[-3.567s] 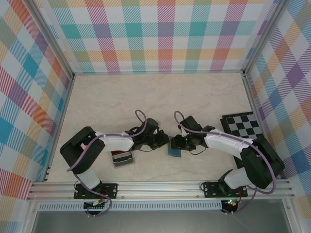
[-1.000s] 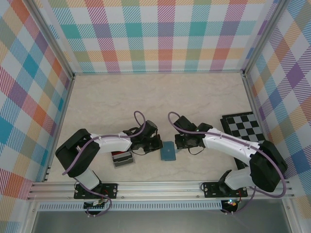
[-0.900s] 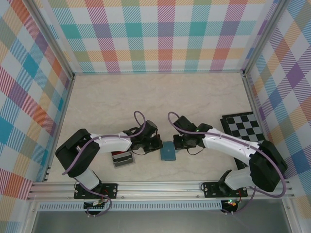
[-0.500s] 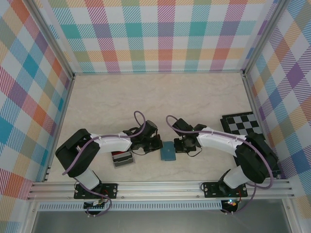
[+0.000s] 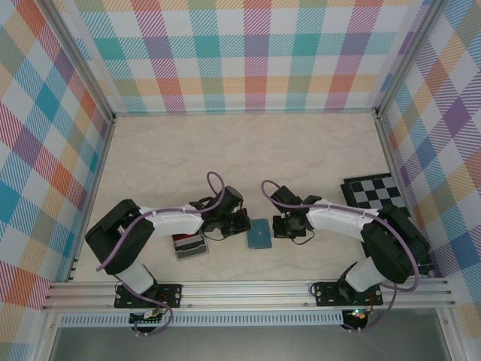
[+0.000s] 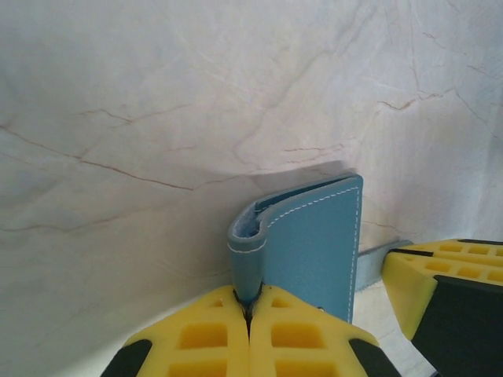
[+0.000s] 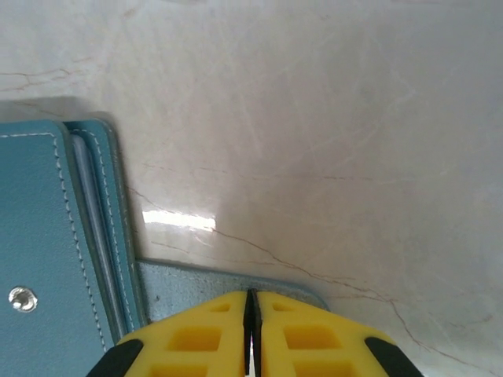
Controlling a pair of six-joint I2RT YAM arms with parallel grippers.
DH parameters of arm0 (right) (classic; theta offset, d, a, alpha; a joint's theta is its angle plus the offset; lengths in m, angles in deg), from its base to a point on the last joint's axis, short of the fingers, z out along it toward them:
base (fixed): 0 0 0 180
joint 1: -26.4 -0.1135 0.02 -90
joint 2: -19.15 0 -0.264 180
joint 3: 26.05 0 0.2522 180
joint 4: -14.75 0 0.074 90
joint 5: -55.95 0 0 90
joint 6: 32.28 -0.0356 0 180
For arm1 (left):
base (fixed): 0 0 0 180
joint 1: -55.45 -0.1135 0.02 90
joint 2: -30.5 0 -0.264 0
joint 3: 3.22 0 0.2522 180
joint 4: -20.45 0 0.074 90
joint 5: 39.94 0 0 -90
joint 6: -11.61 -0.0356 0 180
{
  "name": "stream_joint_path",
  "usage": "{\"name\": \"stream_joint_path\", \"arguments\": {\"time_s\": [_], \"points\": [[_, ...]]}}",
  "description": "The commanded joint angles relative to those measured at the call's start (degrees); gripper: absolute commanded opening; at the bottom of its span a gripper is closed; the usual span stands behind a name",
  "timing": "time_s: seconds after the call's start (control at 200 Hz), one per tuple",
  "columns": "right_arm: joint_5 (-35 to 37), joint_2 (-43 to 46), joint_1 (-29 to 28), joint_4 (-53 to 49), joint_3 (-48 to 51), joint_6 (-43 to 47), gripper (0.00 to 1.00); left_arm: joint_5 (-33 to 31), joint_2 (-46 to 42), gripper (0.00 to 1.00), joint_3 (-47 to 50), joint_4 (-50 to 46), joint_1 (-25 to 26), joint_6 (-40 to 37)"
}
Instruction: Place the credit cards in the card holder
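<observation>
The card holder [image 5: 260, 234] lies near-centre on the bench [image 5: 225, 150]. Left fingers [image 6: 236, 308] pinch its folded edge; right fingers [image 7: 238, 312] sit nearly closed at its snap tab [image 7: 204, 287]. That thin pinch may slip, dropping the cover shut.

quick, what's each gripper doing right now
left gripper: closed, pinching the card holder by its folded edge.
right gripper: nearly closed, apparently on the holder's snap tab.
</observation>
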Motion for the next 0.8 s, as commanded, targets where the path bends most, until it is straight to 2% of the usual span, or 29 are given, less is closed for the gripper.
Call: {"name": "stream_joint_path", "arguments": {"time_s": [0.0, 0.04, 0.17, 0.23, 0.38, 0.415, 0.655, 0.715, 0.795], "points": [[-0.15, -4.01, -0.37, -0.34, 2.86, 1.45, 0.12, -3.31, -0.54, 0.03, -0.09, -8.37, -2.18, -4.11], [-0.09, -4.59, -0.46, -1.06, 2.38, 1.03, 0.13, -3.23, -0.21, 0.06, -1.24, -10.56, -2.41, -5.06], [-0.88, -4.22, -0.95, -3.43, 0.88, -0.97, 0.14, -1.05, -0.55, 0.27, -5.42, -16.74, -2.7, -6.73], [-1.24, -2.93, -0.9, -4.08, -0.06, -1.95, 0.17, -1.06, -2.24, 0.32, -7.83, -19.86, -2.68, -8.08], [-1.08, 1.2, -0.89, -6.47, -5.03, -2.42, 0.23, -5.85, -8.94, 0.47, -12.8, -28.76, -2.79, -9.48], [-0.86, 2.18, -0.81, -6.57, -6.14, -2.45, 0.25, -7.08, -11.03, 0.53, -12.97, -30.13, -2.88, -9.04], [-1.77, 5.83, -0.73, -6.33, -11.65, -1.88, 0.36, -15.39, -27.23, 0.73, -11.66, -38.66, -4.47, -8.72], [-3.84, 6.14, -0.77, -5.18, -11.79, -1.44, 0.4, -17.36, -31.26, 0.8, -10.01, -39.9, -5.62, -8.63], [-9.37, 5.94, -0.81, -2.09, -12.04, -0.33, 0.42, -19.92, -35.55, 0.84, -7.76, -41.99, -7.95, -7.9]]}}
